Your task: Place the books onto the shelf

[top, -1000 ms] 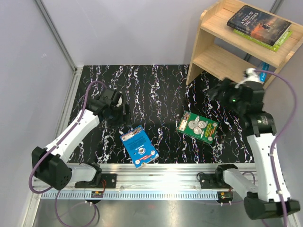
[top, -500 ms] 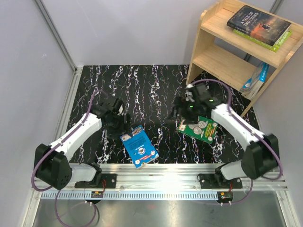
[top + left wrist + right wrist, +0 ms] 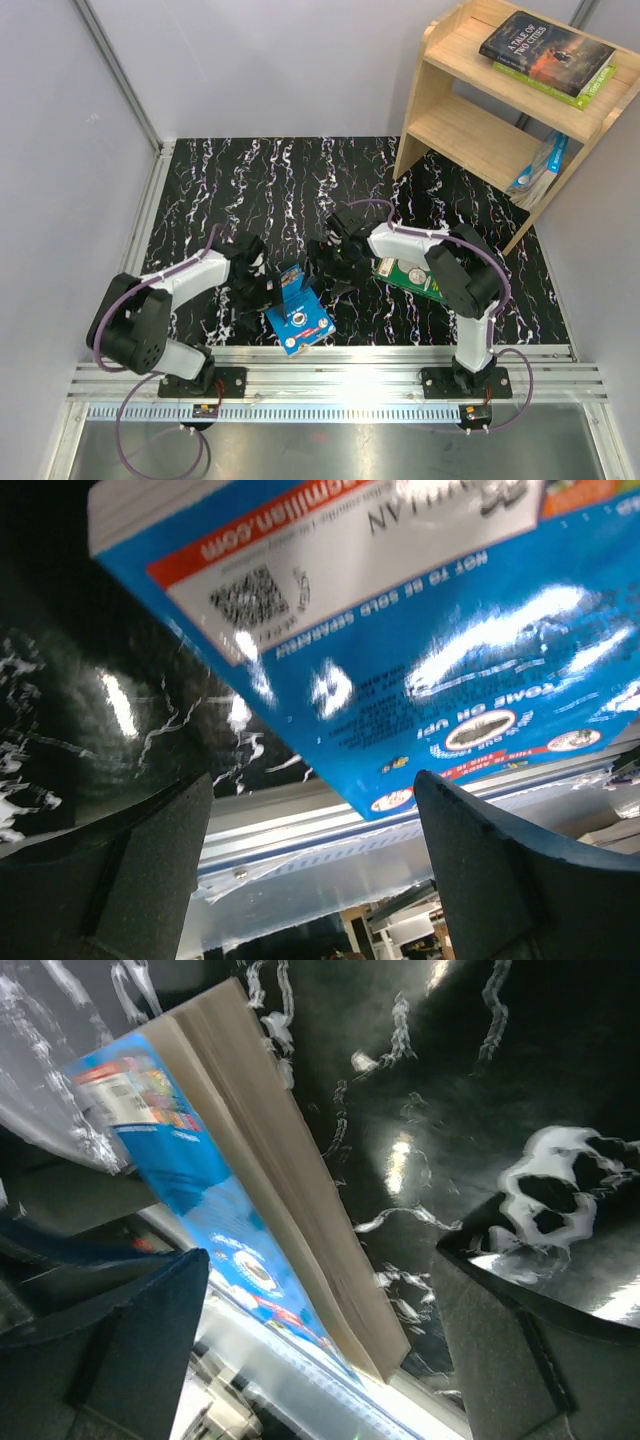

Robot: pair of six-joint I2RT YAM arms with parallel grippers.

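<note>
Books point(image 3: 298, 318) — two on table point(image 3: 220, 170), three on shelf point(image 3: 460, 125)

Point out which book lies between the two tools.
The blue book, near the front rail: the left tool and right tool, both open, flank it. The green coin-cover book lies further right; the other books are on the shelf.

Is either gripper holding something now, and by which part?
Nothing is gripped. The left gripper and the right gripper both stand open at the edges of the blue book.
</note>
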